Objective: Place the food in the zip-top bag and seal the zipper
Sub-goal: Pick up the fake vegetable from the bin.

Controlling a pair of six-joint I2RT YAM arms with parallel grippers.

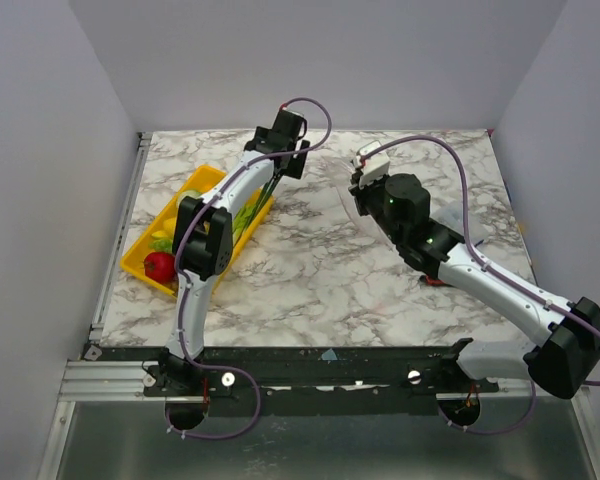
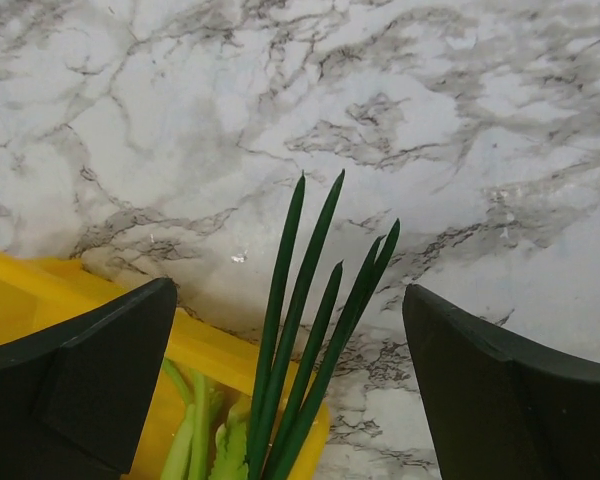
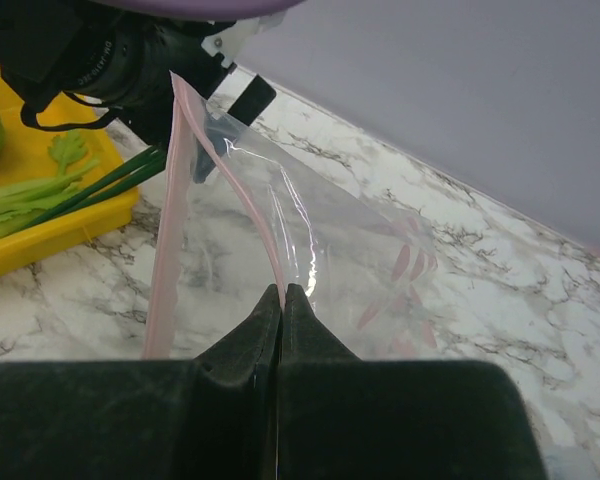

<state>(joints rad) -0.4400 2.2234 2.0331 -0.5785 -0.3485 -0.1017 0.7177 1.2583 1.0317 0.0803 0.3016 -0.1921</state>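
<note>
At the left of the table (image 1: 380, 270), a yellow tray (image 1: 138, 262) held a red piece (image 1: 159, 265). The left tool (image 2: 288, 290) stood spread either side of green stalks (image 2: 302, 330) jutting over the tray's rim. The right tool (image 3: 282, 292), pressed together, pinched the pink zipper (image 3: 165, 250) of the clear bag (image 3: 330, 250).

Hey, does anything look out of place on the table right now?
One small thing: the thin green stalks stick out past the rim of the yellow tray and overhang the table, between the open left fingers. Otherwise nothing looks spilled or damaged; the right fingers are shut on the pink strip of the bag.
</note>
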